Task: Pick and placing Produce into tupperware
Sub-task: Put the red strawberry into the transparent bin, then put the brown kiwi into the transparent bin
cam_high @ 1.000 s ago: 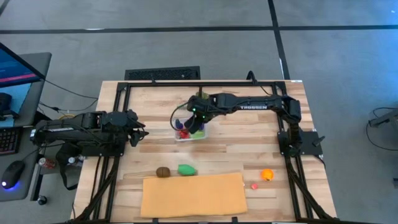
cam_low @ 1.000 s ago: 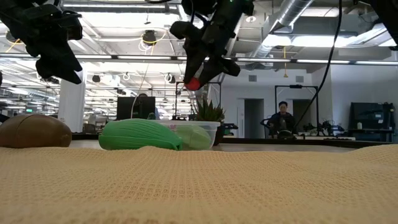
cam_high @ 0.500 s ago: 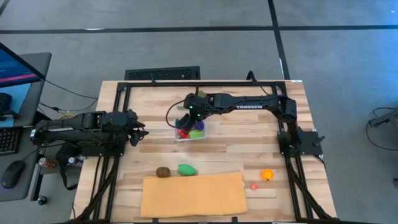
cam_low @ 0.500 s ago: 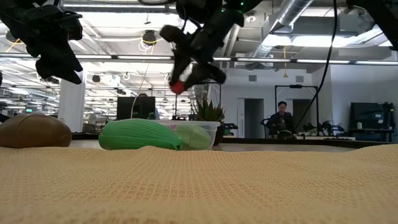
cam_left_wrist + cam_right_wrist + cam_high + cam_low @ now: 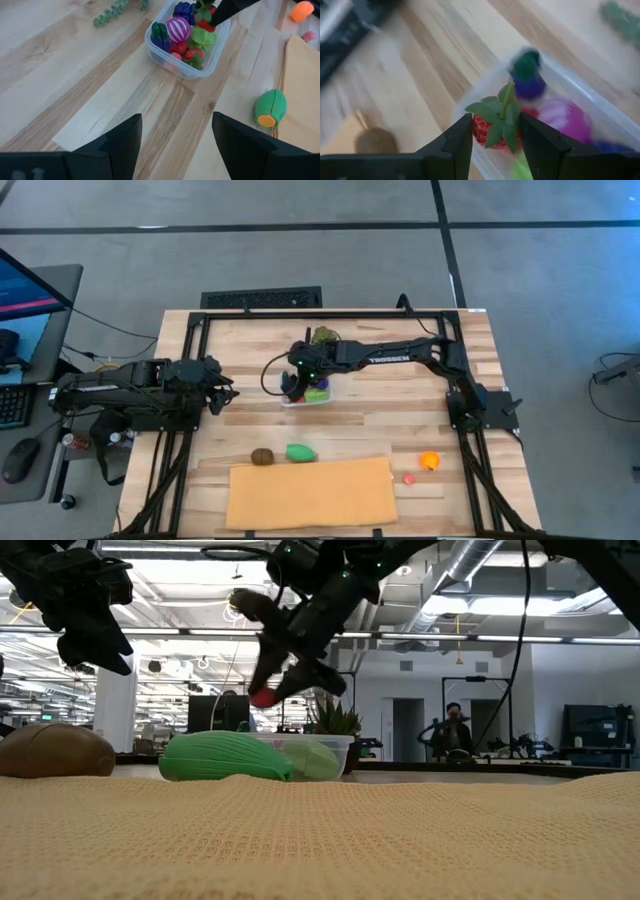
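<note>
The clear tupperware stands mid-table, and several toy produce pieces show inside it in the left wrist view. My right gripper hangs over its left end, shut on a red strawberry with green leaves. The strawberry also shows in the low view, above the tub. My left gripper waits open near the table's left edge, holding nothing. My right gripper pinches the strawberry's red body between its two fingers, at their free ends. Its green leaf crown faces back toward the wrist. The fingers slant down from the table's right. The strawberry is lifted clear, above the tupperware's left end.
On the near half of the table lie a green piece, a brown piece, an orange piece and a small pink piece. A tan sheet covers the front edge. A leafy green bunch lies behind the tub.
My right gripper has carried the strawberry toward the table's left and downward, from over the tupperware's middle to over its left end. It has also tipped to a flatter slant. The grip has stayed shut on the strawberry.
</note>
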Available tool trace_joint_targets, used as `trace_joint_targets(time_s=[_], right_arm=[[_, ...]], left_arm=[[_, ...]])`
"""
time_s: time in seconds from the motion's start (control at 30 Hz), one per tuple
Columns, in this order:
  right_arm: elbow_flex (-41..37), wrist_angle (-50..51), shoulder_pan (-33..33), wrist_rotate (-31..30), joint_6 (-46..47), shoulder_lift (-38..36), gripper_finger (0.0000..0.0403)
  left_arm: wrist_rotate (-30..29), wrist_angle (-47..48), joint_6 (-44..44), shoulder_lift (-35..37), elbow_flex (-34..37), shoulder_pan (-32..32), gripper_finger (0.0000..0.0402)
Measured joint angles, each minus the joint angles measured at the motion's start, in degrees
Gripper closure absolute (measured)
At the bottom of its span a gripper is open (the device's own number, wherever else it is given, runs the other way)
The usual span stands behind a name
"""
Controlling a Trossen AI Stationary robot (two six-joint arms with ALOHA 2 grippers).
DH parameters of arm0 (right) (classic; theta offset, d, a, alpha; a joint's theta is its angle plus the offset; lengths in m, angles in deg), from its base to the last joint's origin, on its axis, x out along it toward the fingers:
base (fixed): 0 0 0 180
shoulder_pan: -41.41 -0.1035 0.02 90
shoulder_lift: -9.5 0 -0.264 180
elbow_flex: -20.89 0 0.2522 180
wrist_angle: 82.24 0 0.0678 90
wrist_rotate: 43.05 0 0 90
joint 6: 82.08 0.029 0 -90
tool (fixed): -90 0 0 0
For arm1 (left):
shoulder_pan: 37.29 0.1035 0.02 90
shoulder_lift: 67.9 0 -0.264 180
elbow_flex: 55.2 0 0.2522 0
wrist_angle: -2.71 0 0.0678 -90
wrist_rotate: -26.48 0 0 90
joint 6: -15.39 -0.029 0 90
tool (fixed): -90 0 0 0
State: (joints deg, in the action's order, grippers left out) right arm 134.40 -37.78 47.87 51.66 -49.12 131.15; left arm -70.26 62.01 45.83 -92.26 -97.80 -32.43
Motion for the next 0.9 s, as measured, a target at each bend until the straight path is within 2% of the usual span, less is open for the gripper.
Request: trace_joint_targets(time_s=[0.57, 0.9], right_arm=[[0.09, -6.17, -0.33, 1.49, 0.51, 2.52, 0.0242], [0.15, -7.21, -0.33, 1.49, 0.51, 2.47, 0.0195]], left_arm=[[0.02, 0.02, 0.0, 0.0, 0.0, -0.01, 0.017], [0.02, 0.02, 0.0, 0.0, 0.0, 0.0, 0.017]])
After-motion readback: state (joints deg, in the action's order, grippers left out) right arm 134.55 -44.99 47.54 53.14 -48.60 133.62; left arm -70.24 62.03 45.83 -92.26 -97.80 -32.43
